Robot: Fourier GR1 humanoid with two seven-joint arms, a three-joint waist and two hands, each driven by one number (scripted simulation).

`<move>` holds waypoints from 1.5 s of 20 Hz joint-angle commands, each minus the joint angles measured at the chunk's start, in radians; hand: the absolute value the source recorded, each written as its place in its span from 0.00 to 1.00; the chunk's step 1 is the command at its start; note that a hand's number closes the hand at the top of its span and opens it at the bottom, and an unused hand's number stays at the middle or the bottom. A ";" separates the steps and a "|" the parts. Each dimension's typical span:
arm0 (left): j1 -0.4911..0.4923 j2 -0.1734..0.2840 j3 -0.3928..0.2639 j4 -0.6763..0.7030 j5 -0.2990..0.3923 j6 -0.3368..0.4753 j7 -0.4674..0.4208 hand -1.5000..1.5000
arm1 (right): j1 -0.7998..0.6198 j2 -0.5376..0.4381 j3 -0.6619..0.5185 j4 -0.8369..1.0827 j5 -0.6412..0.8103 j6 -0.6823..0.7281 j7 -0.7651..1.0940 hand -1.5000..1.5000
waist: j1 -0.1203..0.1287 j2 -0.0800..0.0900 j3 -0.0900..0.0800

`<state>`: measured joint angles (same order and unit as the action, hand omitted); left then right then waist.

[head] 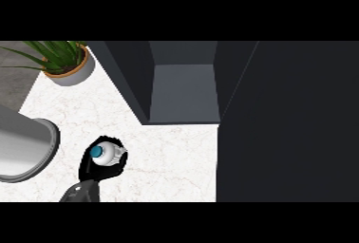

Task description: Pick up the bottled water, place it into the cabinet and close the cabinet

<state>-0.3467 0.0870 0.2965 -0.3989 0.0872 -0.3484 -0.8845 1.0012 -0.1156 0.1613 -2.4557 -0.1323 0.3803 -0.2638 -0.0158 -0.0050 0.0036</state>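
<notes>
On the white counter [168,156], lower left of centre: left hand [95,167] curled round the bottle [107,154], seen end-on, blue cap toward the camera. Bottle sits clear of the cabinet [184,90], whose door [288,123] stands open at right. Potted plant [64,61] top left; grey round vessel [24,149] at left edge.

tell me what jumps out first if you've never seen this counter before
The eye goes first to the big dark cabinet, standing open at the view's upper middle, its door filling the right side. Next comes the left hand at lower left, curled round the bottled water, whose blue cap faces up. A potted plant sits in the upper left corner.
</notes>
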 commanded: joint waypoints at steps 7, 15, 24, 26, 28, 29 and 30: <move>0.062 -0.085 -0.104 -0.114 0.114 0.076 -0.032 1.00 | -0.001 -0.015 -0.019 -0.107 -0.058 -0.004 0.093 0.00 | 0.008 0.001 -0.003; 0.038 -0.087 -0.367 -0.313 0.338 0.228 0.144 1.00 | 0.014 -0.020 -0.013 -0.145 -0.098 -0.002 0.135 0.00 | 0.009 -0.001 -0.003; -0.013 -0.087 -0.614 -0.590 0.372 0.603 0.290 1.00 | -0.034 0.012 -0.016 -0.068 -0.075 -0.016 0.111 0.00 | 0.001 0.002 -0.003; -0.033 -0.087 -0.616 -0.650 0.330 0.625 0.381 1.00 | -0.005 0.015 -0.024 -0.069 -0.077 0.005 0.064 0.00 | 0.002 -0.001 -0.003; -0.074 -0.087 -0.636 -0.634 0.348 0.684 0.392 1.00 | -0.041 -0.016 -0.119 -0.009 -0.157 0.029 0.045 0.00 | 0.000 0.002 -0.003; -0.166 -0.087 -0.628 -0.579 0.396 0.715 0.419 1.00 | -0.021 0.030 -0.002 -0.060 -0.054 -0.001 0.073 0.00 | -0.011 0.004 -0.004; -0.143 -0.087 -0.684 -0.623 0.410 0.753 0.430 1.00 | -0.073 0.026 -0.052 -0.004 -0.059 -0.005 0.061 0.00 | -0.003 0.004 -0.004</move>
<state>-0.4203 0.0002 -0.3176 -0.9926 0.4559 0.2908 -0.5153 0.9563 -0.0947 0.1367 -2.4474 -0.1448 0.3801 -0.2160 -0.0160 -0.0031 0.0002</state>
